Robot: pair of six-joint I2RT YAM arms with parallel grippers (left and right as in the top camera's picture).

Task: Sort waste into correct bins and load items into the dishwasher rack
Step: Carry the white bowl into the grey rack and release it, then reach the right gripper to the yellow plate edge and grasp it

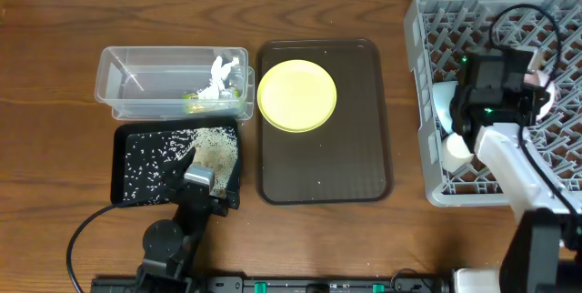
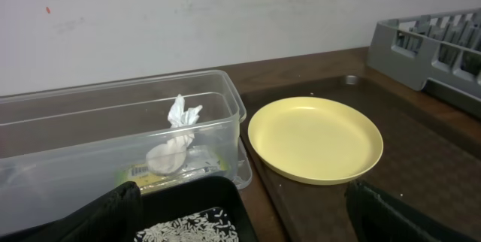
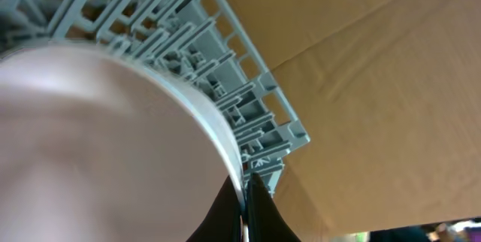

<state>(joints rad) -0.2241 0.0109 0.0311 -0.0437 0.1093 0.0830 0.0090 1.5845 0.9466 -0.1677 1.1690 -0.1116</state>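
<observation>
With the right gripper (image 3: 242, 193) pinched on the white bowl's (image 3: 90, 144) rim over the rack's (image 3: 225, 77) left side, tilt and lower between the pegs until seated, and only then let go, steering clear of the blue bowl (image 1: 442, 102) just beside. Leave the left gripper (image 2: 244, 223), spread wide over the black tray (image 1: 123, 184) of rice (image 1: 164, 152), parked. Likely next, fetch the plate (image 1: 297, 95) off the brown tray (image 1: 364, 166).

A lab-style robot bench is made out: bare white wall (image 2: 225, 9) ahead of the left gripper (image 2: 248, 213), wood-grain table (image 1: 55, 56) beneath it, a dishwasher rack (image 1: 436, 20) parked on the tabletop under the right gripper (image 3: 244, 208).
</observation>
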